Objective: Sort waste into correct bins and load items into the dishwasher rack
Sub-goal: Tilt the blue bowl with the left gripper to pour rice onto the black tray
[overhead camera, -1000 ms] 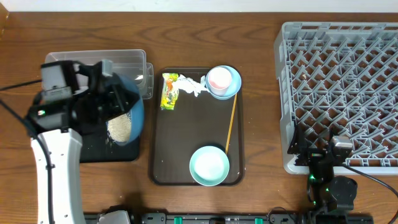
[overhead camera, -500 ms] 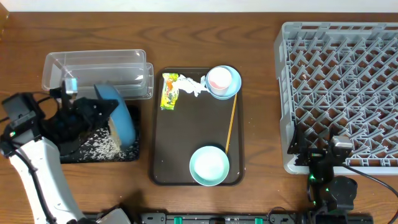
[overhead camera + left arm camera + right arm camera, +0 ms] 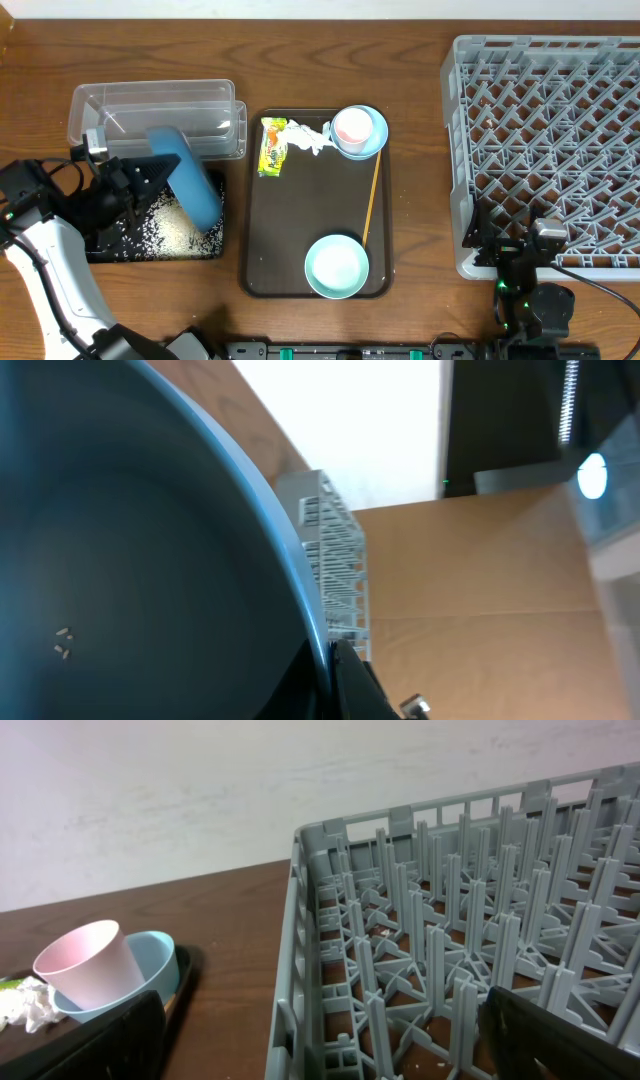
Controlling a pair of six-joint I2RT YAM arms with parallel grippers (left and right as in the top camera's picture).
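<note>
Squeezing dark blue bowl (image 3: 190,185) rim with left end effector (image 3: 152,172), tipped above black tray (image 3: 100,248). Rice (image 3: 170,228) inside black tray. Right end effector (image 3: 505,245) wide open, far right of black tray. Thin rim hold: could slip, fling rice past black tray.

Dark blue bowl (image 3: 188,185), white rice (image 3: 175,228) speckling black tray (image 3: 150,253) left of brown serving tray (image 3: 300,220), yellow-green wrapper (image 3: 272,147) and pink cup (image 3: 352,127) on it, grey lattice rack (image 3: 550,150)
</note>
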